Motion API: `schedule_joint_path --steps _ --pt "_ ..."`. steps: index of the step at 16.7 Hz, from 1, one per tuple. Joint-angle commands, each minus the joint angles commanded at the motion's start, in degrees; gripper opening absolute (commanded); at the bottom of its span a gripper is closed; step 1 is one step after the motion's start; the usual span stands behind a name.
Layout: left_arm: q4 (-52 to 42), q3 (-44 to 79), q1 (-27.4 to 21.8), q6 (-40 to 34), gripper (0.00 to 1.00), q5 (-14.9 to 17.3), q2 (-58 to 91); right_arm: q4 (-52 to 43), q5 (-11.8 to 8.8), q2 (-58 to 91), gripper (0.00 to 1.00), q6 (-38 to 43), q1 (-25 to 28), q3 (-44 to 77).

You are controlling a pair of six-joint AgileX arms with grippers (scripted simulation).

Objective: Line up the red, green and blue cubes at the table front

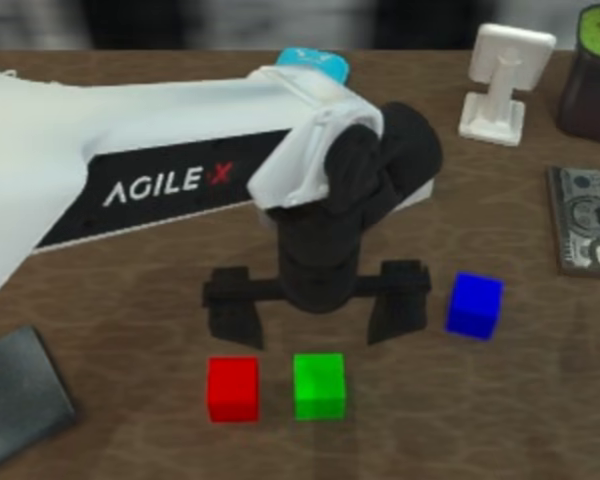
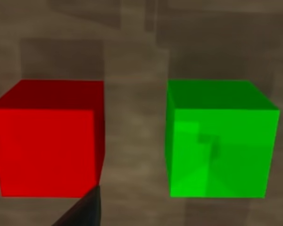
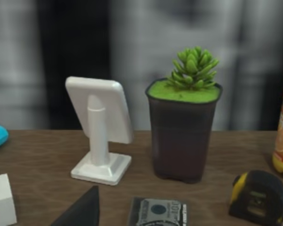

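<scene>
Progress: red cube point(image 1: 232, 388) and green cube point(image 1: 319, 385) sit side by side near the front edge of the table point(image 1: 130, 300), a narrow strip of tabletop between them, faces roughly square to each other. That reads as two of three placed. Blue cube point(image 1: 474, 305) is the one left: it lies farther back and off to the right of the green one, out of the row, turned slightly.

Left gripper point(image 1: 318, 312) hangs just behind the red-green pair, fingers spread wide, nothing between them. Both placed cubes lie in front of the jaws, not inside the gap; left wrist view shows them apart on bare table. Blue cube lies just outside the right-hand finger point(image 1: 400, 300), beside it, contact not evident.

Right arm: not seen from above; its wrist camera faces the back of the table, and I cannot tell how its jaws stand
</scene>
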Motion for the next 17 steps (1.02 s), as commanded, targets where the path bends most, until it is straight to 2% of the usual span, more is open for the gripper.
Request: schedule_joint_path --steps 3,6,11,17 --pt "2.0 -3.2 2.1 0.2 1.0 -0.1 -3.5 -2.2 -0.1 3.3 1.0 -1.8 1.0 3.3" --pt "6.7 -10.6 6.7 1.3 1.0 -0.3 -12.5 -7.2 0.0 11.7 1.0 -6.0 3.2 11.0" --pt "19.1 -30.2 18.1 7.2 1.0 -0.7 -38.2 -19.9 0.2 36.2 1.0 -16.3 8.2 29.0" --pt "36.6 -57.8 33.0 21.2 1.0 -0.9 -74.1 -38.1 0.2 73.3 1.0 -30.4 15.5 52.8"
